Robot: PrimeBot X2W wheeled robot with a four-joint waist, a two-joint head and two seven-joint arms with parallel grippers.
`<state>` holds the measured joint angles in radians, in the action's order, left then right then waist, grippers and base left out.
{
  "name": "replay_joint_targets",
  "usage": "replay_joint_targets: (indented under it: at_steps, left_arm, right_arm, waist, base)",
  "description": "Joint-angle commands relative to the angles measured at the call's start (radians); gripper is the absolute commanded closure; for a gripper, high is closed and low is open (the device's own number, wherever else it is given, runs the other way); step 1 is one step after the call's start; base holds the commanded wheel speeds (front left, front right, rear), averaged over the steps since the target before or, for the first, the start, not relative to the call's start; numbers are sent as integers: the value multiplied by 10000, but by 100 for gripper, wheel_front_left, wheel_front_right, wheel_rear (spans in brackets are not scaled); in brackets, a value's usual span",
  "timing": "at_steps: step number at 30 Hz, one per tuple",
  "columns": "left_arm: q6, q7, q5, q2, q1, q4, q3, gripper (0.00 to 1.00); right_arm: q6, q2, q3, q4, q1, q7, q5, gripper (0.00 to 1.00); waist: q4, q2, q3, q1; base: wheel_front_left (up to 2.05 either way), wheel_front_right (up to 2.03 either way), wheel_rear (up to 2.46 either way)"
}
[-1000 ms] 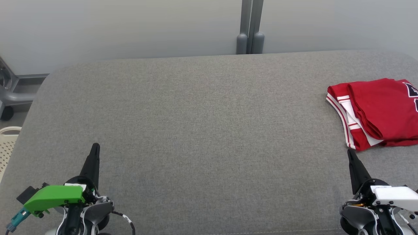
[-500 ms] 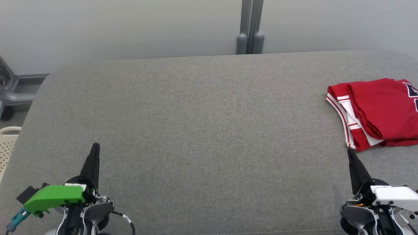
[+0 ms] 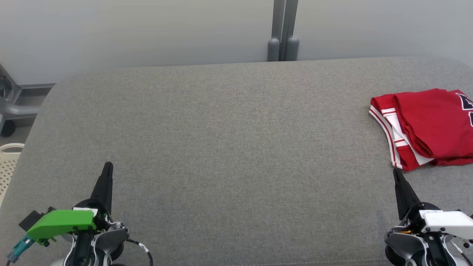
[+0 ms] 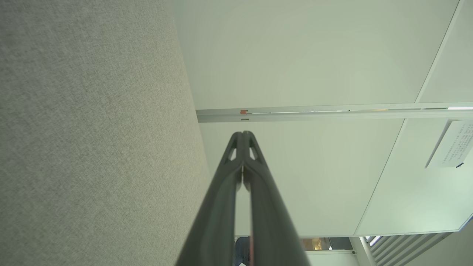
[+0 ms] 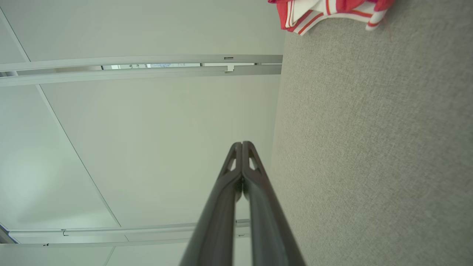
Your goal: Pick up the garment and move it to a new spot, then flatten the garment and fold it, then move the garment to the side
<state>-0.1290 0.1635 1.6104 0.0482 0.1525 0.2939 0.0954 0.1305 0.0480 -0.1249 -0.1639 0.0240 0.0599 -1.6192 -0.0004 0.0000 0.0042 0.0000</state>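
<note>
The red garment (image 3: 425, 125) lay folded at the far right of the grey surface (image 3: 229, 140). Its white-and-red striped trim faced the middle, and part of it ran off the right edge of the head view. A dark print showed on top of it near that edge.

The right tool (image 3: 396, 173) sat low at the near right with its fingers pressed together into one point. The tip was just short of the garment's near edge, with a thin strip of grey between them. It held nothing. From the right wrist, the right tool (image 5: 242, 143) showed its tips meeting, the surface (image 5: 369, 147) beside it and a corner of the garment (image 5: 325, 13) at the top.

The left tool (image 3: 108, 165) sat at the near left, well apart from the garment, also closed tight and empty. The left wrist view showed the left tool (image 4: 243, 133) with its tips together, next to the surface (image 4: 92, 129).

Behind the surface stood pale wall panels (image 3: 147, 29) joined by a grey post (image 3: 282, 33). A pale perforated basket (image 3: 7, 166) showed at the left edge.
</note>
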Motion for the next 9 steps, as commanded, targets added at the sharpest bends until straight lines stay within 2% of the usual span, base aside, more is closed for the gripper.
replay_joint_targets:
  at_steps: [1,9]
  left_arm:
    - [-55,15,12,9,106,4,18,100]
    - [-55,15,13,9,106,4,18,100]
  right_arm:
    - [4,42,-22,43,29,6,-55,100]
    - [4,42,-22,43,29,6,-55,100]
  waist:
    - [0,0,0,0]
    - [0,0,0,0]
  base:
    - [0,0,0]
    - [0,0,0]
